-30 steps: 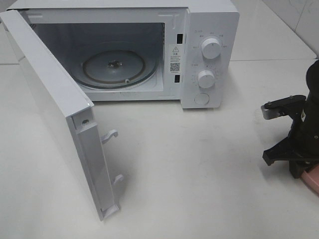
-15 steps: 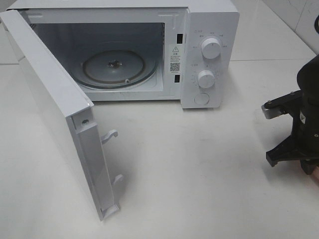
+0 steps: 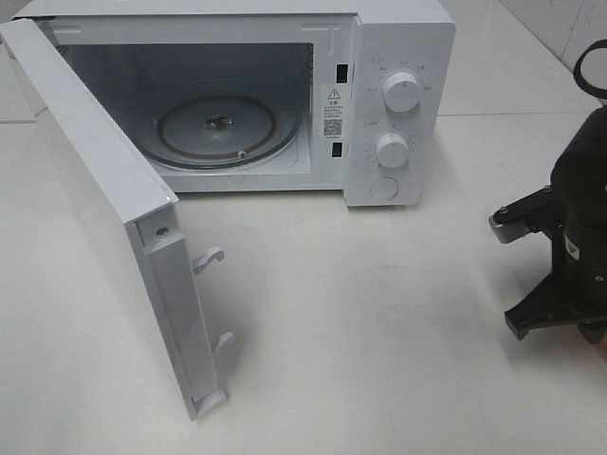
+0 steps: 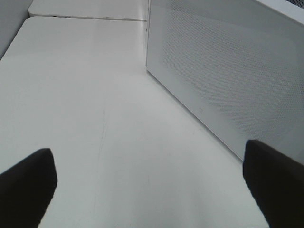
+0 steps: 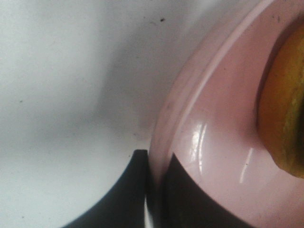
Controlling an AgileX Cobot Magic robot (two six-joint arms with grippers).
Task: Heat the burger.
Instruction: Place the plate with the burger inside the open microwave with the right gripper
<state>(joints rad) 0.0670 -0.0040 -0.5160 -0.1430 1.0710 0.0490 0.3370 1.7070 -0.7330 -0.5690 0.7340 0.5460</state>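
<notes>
Now right jaws pinch the rim of the round pink plate [image 5: 190, 123] at four o'clock on the white counter [image 3: 379, 332]; left jaws gape open. Tilting could slide the golden-brown burger [image 5: 285, 104] off.

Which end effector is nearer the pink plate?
Right. The right end effector is shut on the pink plate at its rim; the left end effector hangs open beside the microwave door, with no plate in its view.

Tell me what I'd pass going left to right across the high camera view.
Open microwave door → glass turntable inside the oven → control panel → right arm at the edge.
</notes>
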